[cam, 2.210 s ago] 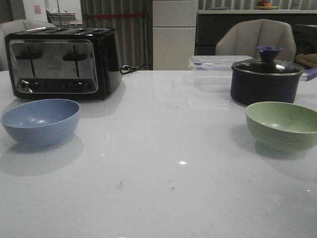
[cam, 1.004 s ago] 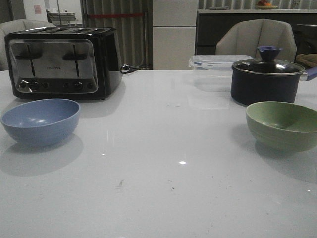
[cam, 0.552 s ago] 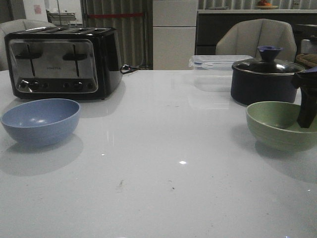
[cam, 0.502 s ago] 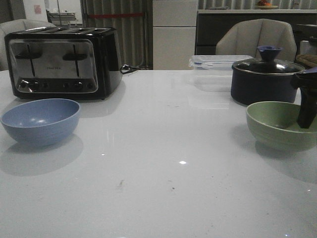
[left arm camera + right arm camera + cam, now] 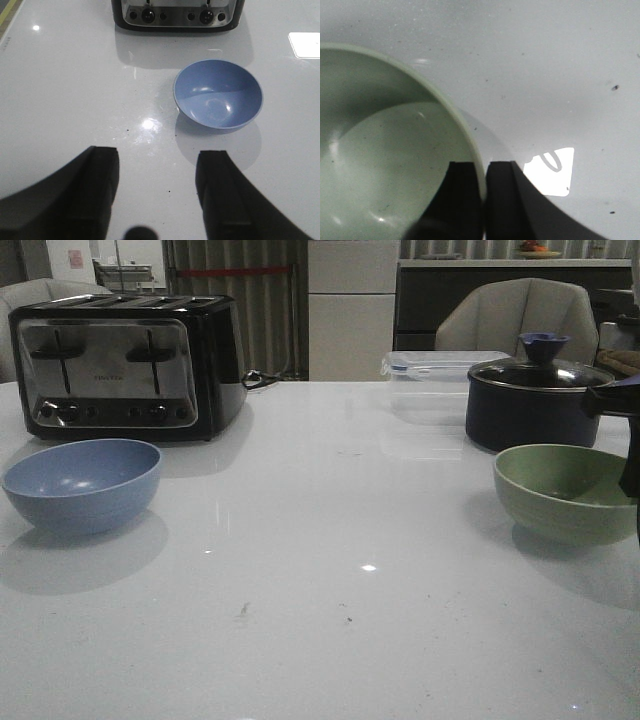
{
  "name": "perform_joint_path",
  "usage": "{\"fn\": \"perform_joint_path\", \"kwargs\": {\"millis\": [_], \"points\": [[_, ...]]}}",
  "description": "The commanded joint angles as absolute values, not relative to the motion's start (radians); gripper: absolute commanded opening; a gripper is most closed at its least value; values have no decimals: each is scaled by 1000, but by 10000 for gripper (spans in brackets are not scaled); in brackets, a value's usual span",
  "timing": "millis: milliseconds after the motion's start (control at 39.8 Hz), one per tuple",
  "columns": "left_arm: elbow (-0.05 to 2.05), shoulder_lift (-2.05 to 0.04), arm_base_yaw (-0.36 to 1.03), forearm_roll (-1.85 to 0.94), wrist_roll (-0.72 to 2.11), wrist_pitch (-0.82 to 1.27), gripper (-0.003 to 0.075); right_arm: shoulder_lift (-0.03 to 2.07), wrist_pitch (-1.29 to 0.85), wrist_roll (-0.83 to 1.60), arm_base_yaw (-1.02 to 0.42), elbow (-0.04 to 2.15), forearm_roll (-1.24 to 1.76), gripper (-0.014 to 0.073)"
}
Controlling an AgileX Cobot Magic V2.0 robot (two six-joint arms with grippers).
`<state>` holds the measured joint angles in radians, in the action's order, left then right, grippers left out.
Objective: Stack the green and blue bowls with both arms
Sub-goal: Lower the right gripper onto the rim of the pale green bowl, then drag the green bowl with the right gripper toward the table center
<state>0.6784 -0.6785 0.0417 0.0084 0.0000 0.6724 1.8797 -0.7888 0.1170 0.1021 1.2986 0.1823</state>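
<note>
Since 0.5 s ago the green bowl (image 5: 565, 492) has shifted a little toward the toaster (image 5: 125, 365), and the right gripper (image 5: 485, 192) has slid toward the table edge, so only a dark sliver of it shows past the bowl's far side in the front view. Its 2 fingers are pinched on the green bowl's rim, 1 finger inside the bowl and 1 outside, with almost no gap between them. The bowl sits upright on the table (image 5: 330, 540), just in front of the pot (image 5: 538, 400), well to the right of the toaster. A clear box (image 5: 430, 365) stands beside the pot.

The left gripper (image 5: 157, 192) hovers above bare table with its 2 fingers partly open, holding and touching nothing. The blue bowl (image 5: 218, 101) rests upright just in front of the toaster, apart from those fingers.
</note>
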Motion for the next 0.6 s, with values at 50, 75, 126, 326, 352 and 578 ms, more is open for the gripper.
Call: {"fn": "perform_joint_path", "kwargs": {"millis": [50, 75, 126, 326, 352, 578], "points": [[706, -680, 47, 6, 0, 602, 421, 1770, -812, 150, 60, 1352, 188, 67], [706, -680, 47, 6, 0, 602, 421, 1760, -814, 152, 42, 1354, 188, 67], [706, -680, 47, 6, 0, 602, 421, 1736, -821, 153, 7, 1355, 188, 67], [706, -680, 47, 6, 0, 599, 421, 1700, -839, 153, -166, 1355, 191, 67], [706, -680, 47, 6, 0, 599, 421, 1704, -839, 153, -193, 1355, 192, 67], [706, -680, 47, 0, 0, 596, 421, 1747, -819, 153, -369, 1355, 239, 69]]}}
